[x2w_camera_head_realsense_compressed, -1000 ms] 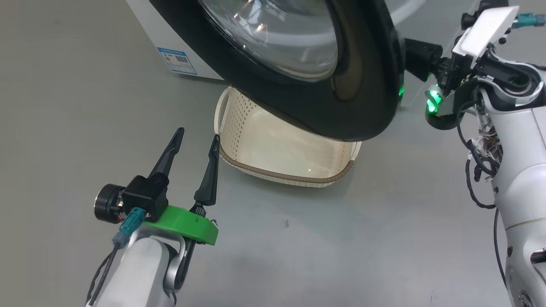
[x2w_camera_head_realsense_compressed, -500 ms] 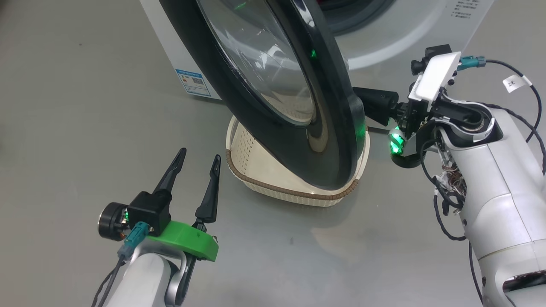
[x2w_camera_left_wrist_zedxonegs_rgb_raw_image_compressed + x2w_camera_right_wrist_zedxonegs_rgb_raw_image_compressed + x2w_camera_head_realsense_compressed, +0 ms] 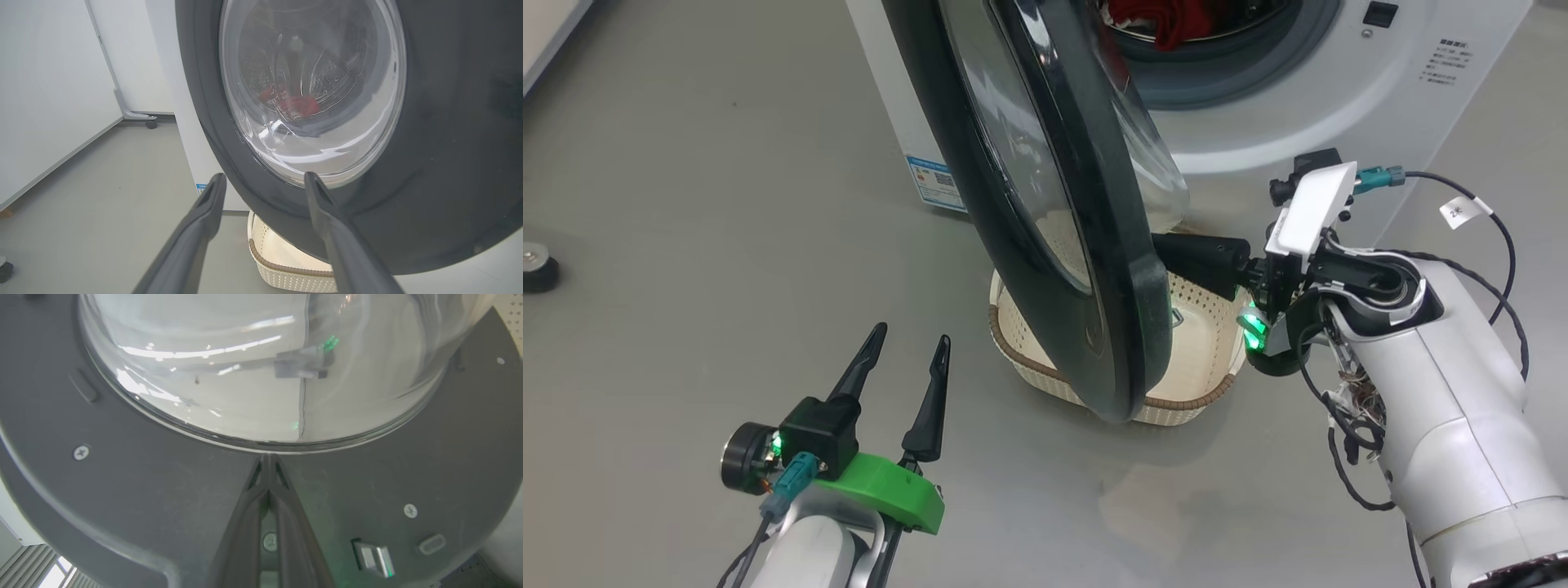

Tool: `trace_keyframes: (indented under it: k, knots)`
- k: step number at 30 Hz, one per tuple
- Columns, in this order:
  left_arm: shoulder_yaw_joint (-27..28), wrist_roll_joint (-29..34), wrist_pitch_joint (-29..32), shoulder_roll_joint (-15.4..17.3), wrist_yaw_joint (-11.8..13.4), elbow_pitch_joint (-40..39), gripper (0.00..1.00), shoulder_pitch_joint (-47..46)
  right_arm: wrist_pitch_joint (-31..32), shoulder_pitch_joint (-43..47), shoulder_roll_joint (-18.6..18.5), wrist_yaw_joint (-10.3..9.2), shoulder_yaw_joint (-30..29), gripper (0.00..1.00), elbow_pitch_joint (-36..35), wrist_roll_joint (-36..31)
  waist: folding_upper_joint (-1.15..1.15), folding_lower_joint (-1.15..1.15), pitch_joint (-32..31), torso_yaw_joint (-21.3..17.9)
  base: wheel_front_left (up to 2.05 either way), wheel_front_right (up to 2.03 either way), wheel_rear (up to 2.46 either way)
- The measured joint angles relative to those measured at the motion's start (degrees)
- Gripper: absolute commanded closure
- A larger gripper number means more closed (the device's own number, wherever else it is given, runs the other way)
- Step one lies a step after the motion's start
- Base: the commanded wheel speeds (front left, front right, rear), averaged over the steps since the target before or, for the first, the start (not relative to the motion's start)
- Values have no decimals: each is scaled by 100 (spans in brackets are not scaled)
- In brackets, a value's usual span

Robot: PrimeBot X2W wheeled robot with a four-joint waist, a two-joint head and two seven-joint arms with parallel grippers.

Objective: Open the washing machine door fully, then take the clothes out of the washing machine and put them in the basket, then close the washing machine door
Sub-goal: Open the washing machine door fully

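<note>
The washing machine door [image 3: 1045, 204], a glossy black ring around a bulging clear glass bowl, stands half open over the cream perforated basket [image 3: 1201, 394] on the floor [image 3: 686, 163], hiding much of it, with red clothes [image 3: 1156, 16] in the drum of the white washing machine [image 3: 1307, 122] behind. The right gripper [image 3: 268, 457], fingers shut together, meets the door's matt grey inner panel just below the bowl; the left gripper [image 3: 912, 333] hangs wide and empty near the basket's brown woven rim.
</note>
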Motion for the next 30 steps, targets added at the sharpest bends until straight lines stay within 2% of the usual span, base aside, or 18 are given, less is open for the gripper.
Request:
trace_keyframes:
  k: [6,19,30]
  knots:
    - [-2,0,1,1,0,27,0,45,-66,201,3,-5,211,100,-41,109,0,0,-123,129,0,0,0]
    - [12,4,1,4,0,69,0,208,-354,555,9,-87,1127,100,-519,939,0,0,-354,484,0,0,0]
    - [182,56,1,9,0,43,0,233,-684,592,8,-202,1601,100,-762,1199,0,0,-415,558,0,0,0]
